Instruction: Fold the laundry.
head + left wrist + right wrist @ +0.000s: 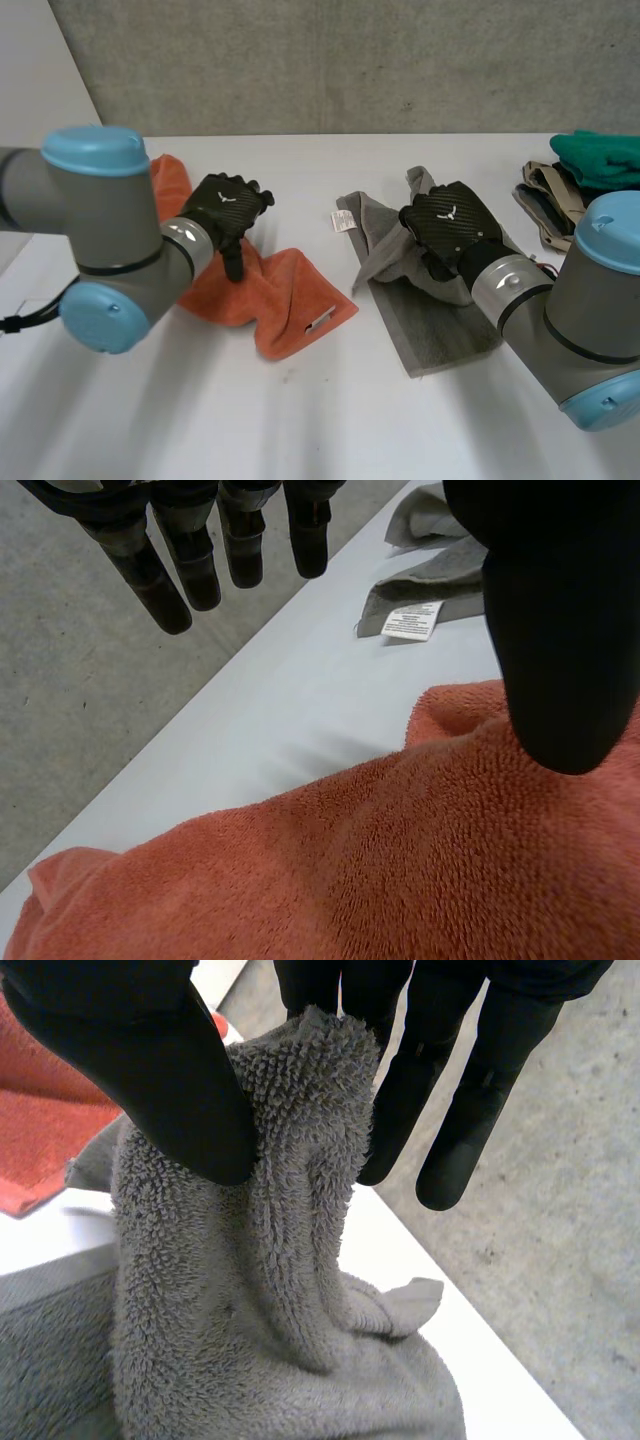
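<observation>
The left hand is positioned over the orange towel. Its fingers are straight, spread away from the thumb, and grasp nothing. The right hand pinches a raised fold of the grey towel between thumb and fingers. The rest of that towel lies on the white table beneath the palm.

White tabletop carries an orange towel on the left, rumpled, and a grey towel at centre-right, part flat, part bunched up. Green cloth and beige strapped garment sit at far right, touching.
</observation>
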